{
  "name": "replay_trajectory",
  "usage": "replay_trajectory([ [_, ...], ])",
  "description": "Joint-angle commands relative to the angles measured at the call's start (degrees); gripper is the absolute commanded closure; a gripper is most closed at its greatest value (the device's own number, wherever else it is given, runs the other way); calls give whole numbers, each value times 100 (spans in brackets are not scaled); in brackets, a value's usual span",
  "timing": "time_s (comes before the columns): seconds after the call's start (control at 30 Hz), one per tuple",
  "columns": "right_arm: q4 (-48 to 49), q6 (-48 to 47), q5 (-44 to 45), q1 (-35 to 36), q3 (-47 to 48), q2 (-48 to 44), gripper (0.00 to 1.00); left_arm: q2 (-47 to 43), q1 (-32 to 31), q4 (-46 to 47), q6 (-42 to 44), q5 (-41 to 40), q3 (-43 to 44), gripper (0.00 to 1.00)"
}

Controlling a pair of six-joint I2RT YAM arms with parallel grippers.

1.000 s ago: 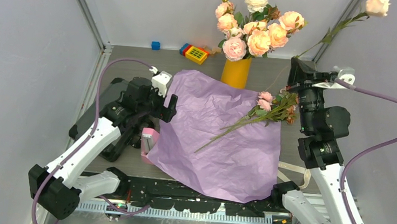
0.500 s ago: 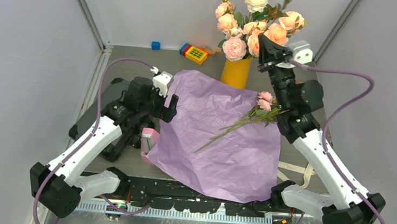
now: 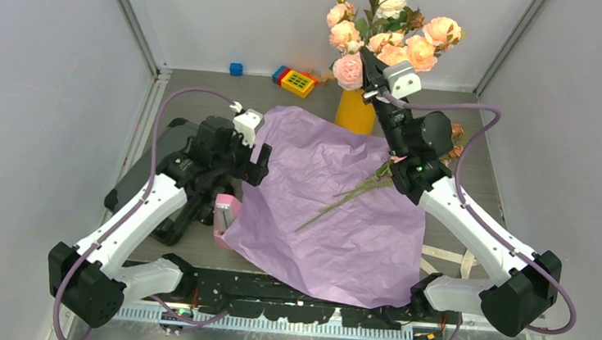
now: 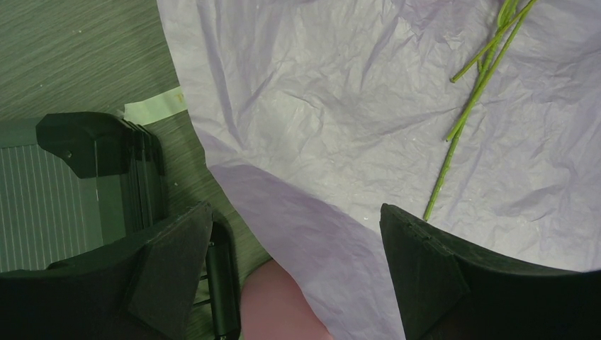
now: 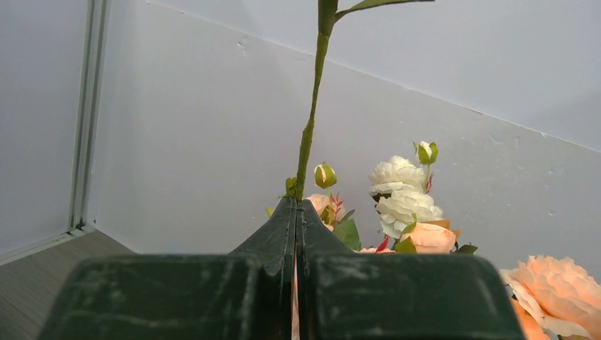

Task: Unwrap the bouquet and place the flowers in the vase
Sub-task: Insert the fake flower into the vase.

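Only wrist cam shows right pincer (image 5: 296, 204) pinching stem (image 5: 310, 120); left pincer (image 4: 295, 212) spread.

Flowers (image 3: 345, 197) lie on the paper (image 3: 316, 237) — vase (image 3: 354, 113) stands behind it.

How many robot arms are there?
2. The left arm sits at the purple paper's left edge. The right arm reaches to the yellow vase, pinching a flower stem.

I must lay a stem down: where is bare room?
Free: the near half of the purple paper, below the loose stems; the table strip between the blue block and the left gripper. Crowded: around the vase, where the right gripper holds a stem.
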Motion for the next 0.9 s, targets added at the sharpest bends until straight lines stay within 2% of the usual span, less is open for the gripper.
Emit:
replay_trajectory([
  [0.0, 623, -530, 5, 93, 288, -28, 100, 10, 40, 145, 72, 39, 91, 9],
  [0.4, 656, -1073, -143, 164, 418, 117, 100, 99, 48, 141, 80, 53, 107, 9],
  [0.87, 1240, -1066, 90, 173, 11, 431, 100, 200, 57, 129, 89, 47, 102, 9],
])
